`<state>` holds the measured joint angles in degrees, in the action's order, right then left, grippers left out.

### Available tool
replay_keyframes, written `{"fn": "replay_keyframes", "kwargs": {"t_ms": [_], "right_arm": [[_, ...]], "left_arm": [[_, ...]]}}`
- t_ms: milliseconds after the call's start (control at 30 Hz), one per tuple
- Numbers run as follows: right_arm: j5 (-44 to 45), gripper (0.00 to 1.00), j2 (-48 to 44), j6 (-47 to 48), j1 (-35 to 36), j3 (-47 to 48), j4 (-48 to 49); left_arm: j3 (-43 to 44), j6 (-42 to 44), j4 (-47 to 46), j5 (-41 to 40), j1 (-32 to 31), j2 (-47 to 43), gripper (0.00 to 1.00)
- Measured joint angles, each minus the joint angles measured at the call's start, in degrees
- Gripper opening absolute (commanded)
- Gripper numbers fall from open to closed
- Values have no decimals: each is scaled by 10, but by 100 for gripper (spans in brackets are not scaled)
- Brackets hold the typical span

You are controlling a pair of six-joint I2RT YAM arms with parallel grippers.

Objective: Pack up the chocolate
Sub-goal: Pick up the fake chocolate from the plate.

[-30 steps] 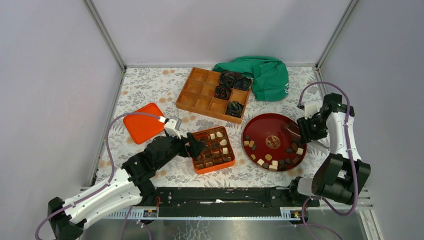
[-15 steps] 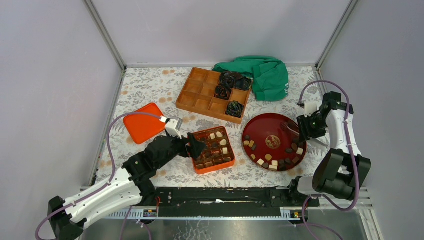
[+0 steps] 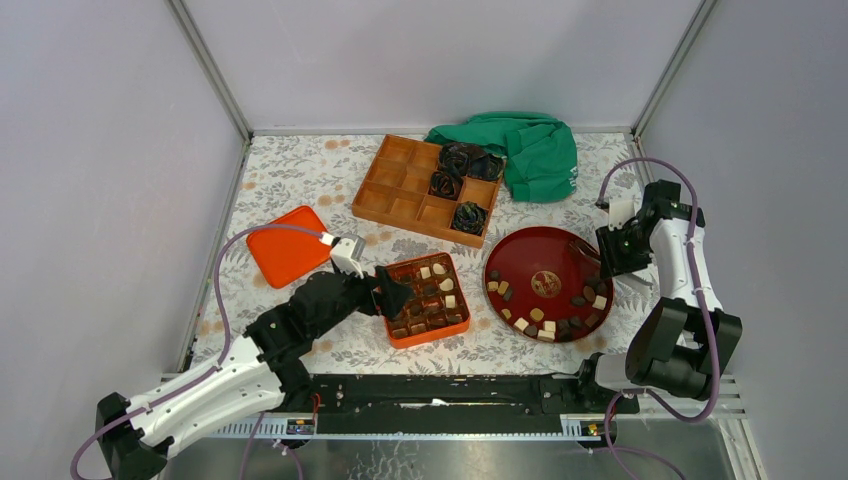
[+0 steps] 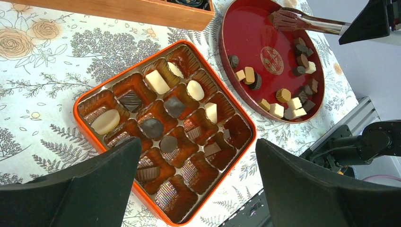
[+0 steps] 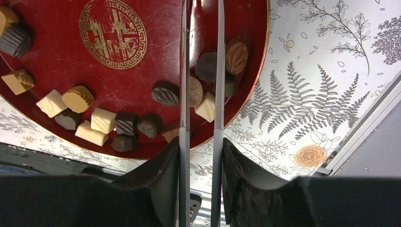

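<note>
The chocolate [image 5: 103, 120] lies in two places. A good many loose pieces, dark, tan and cream-white, sit on the red plate [image 3: 530, 250], mostly crowded along its near and right rim, with a few on the left side. More pieces [image 4: 157, 81] sit one to a cup in the orange box [image 3: 430, 339], which stands just left of the plate; several of its cups are empty, mainly along the near side.

The right gripper [image 5: 201, 142] is clamped on a pair of metal tongs [image 4: 312, 22], the two blades running out between its fingers over the right part of the plate. The tong tips hang above the far side of the plate, close together, and whether anything is between them cannot be told.

The left gripper [image 4: 197, 146] is spread wide and holds nothing; it hangs over the left edge of the orange box.

Farther back stands a wooden divided box [image 3: 395, 195] with black crinkled bundles [image 3: 455, 165] in some of its compartments, a green cloth [image 3: 535, 155] just beside it on the right. An orange lid [image 3: 287, 245] lies flat to the left of the orange box
</note>
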<state>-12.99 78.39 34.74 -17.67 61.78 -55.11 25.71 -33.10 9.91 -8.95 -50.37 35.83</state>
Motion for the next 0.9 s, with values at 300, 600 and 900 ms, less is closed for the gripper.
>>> {"fn": "replay_keyframes", "kwargs": {"t_ms": [300,600,900], "right_arm": [[-1,40,9,-9,6,5,6],[-1,12,12,-5,12,10,6],[-33,0,-56,28,12,9,-29]], "left_arm": [[0,-6,0,0,0,-9,99],[0,-30,15,-8,0,-24,99],[0,-125,85,-61,0,-49,97]]}}
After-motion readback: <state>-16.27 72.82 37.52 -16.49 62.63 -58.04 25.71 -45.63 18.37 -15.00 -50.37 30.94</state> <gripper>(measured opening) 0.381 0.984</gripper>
